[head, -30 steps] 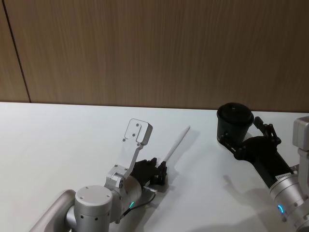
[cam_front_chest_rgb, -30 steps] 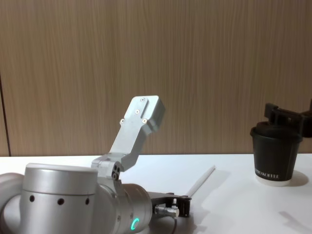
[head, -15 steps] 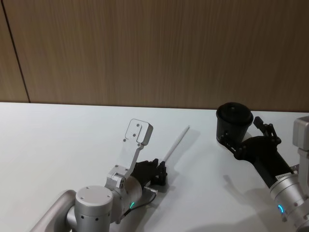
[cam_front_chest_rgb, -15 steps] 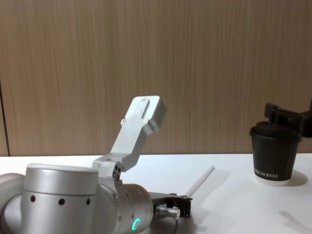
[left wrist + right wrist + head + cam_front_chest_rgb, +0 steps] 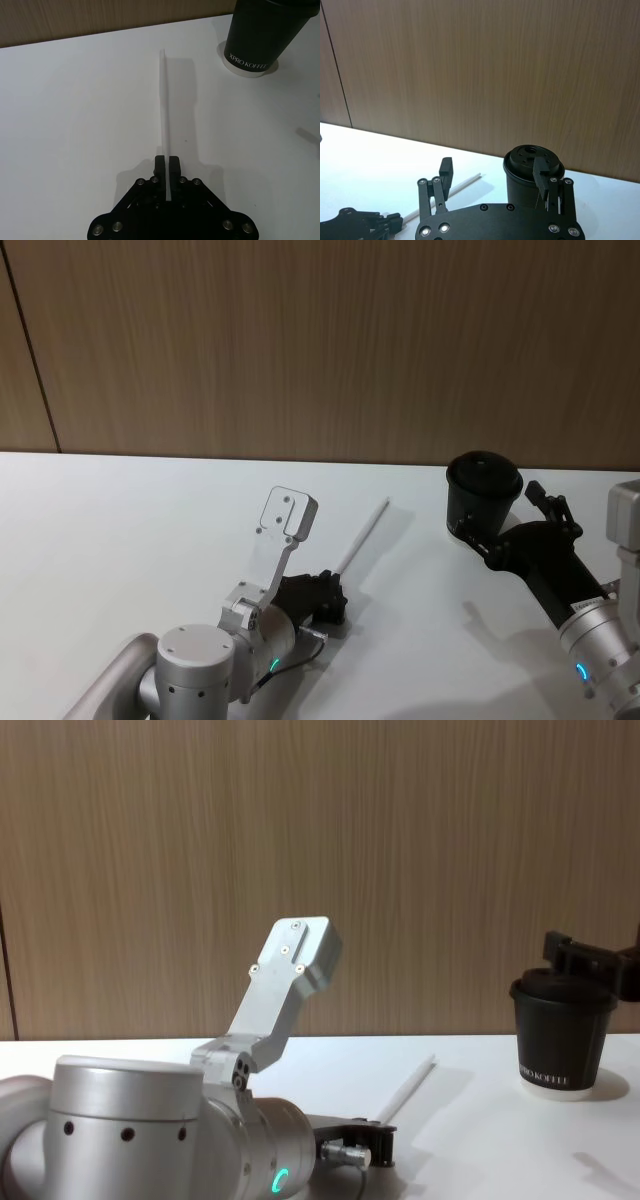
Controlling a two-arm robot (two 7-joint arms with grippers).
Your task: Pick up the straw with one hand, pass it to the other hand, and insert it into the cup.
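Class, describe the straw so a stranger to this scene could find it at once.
On the white table, left of the black lidded cup with the open right gripper beside it, the left gripper is shut on one end of the straw. It is the only thin, straight white stick there.

Lighting bright and even, from overhead. The long thin white straw [image 5: 163,110] casts a soft grey shadow just beside itself on the white table [image 5: 65,100]; the black paper cup [image 5: 260,35] casts a fainter one at its base. Brown wood-grain wall [image 5: 300,340] evenly lit.
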